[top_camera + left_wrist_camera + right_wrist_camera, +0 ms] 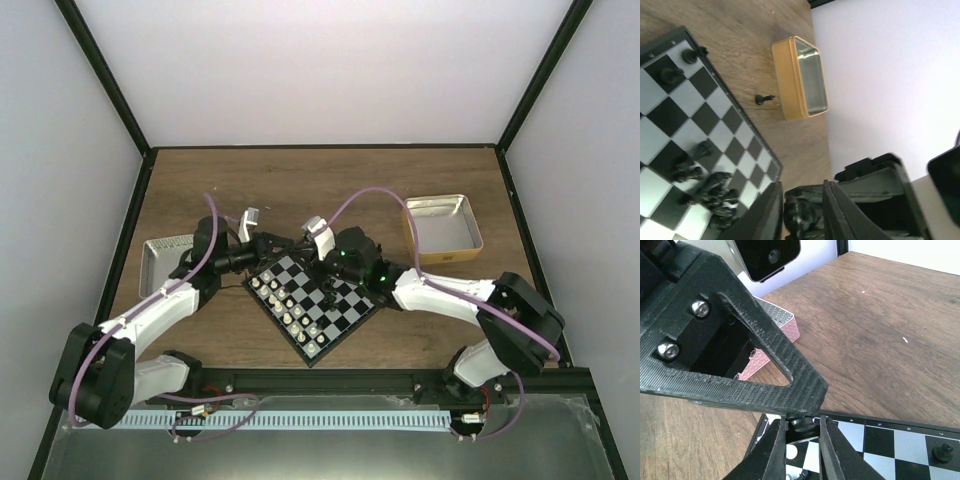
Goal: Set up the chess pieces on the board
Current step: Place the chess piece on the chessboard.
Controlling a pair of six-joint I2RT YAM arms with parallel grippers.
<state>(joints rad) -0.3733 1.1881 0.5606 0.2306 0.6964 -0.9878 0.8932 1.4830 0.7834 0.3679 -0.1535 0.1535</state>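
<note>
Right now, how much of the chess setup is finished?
Done: white pieces stand in two rows along one board edge. In hand: the left jaws grip a black piece; the right jaws seem to pinch a dark piece. Left: clustered black pieces need ordering, and a stray piece sits beside the tan tray.

Small black-and-grey checked board, flat on the worktop, turned cornerwise. White chess pieces ranked along its left edge, dark ones clustered near the middle. One black piece off-board near the tan tray; another pinched in the left end effector.
</note>
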